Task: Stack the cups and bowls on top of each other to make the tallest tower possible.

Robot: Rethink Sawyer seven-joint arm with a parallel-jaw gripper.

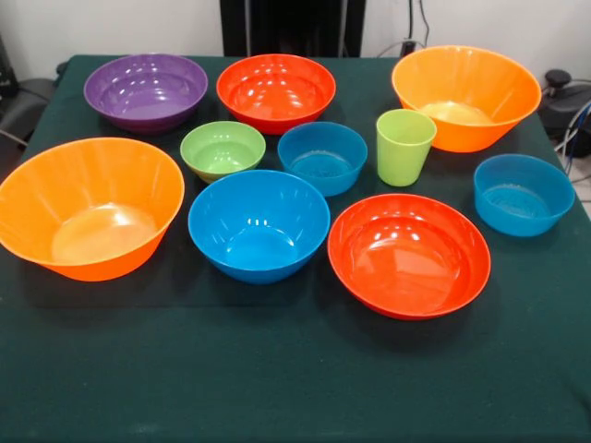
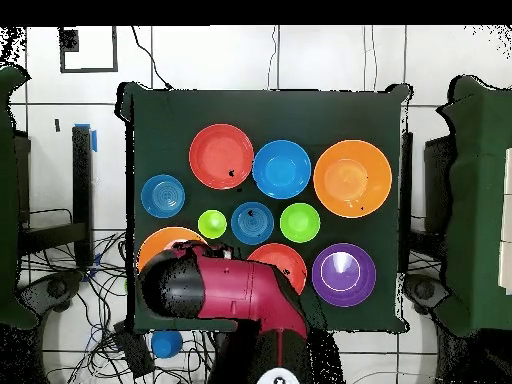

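1. Layout, front view, left to right. I read positions as clock directions from the small blue bowl (image 1: 322,157) at the middle of the green table (image 1: 295,378).
   - Big orange bowl (image 1: 90,207): 8 o'clock.
   - Purple bowl (image 1: 146,90): 10 o'clock.
   - Small lime-green bowl (image 1: 223,149): 9 o'clock, just beside.
   - Large blue bowl (image 1: 259,224): 7 o'clock.
   - Red-orange bowl (image 1: 276,91): 11 o'clock.
   - Second red-orange bowl (image 1: 409,255): 5 o'clock.
   - Lime-green cup (image 1: 404,146): 3 o'clock, upright, mouth up.
   - Second orange bowl (image 1: 466,96): 2 o'clock.
   - Third blue bowl (image 1: 524,194): 4 o'clock.
2. Tower status. No tower exists yet. Every bowl stands alone on the cloth; none is nested.
3. Contents. All bowls and the cup appear empty; bare floors show in each.
4. Handling. I judge these glossy plastic pieces light, stiff and slippery. Take hold at the rim, one finger inside, one outside. The big orange bowls flare widely, so a wall pinch near the lip is probably the only purchase. The cup is narrow enough to clasp across its body.
5. Arm. The overhead view shows the red and black arm (image 2: 225,290) drawn back over the table edge nearest the base. It covers part of one orange bowl and one red-orange bowl. I cannot tell how the jaws stand.
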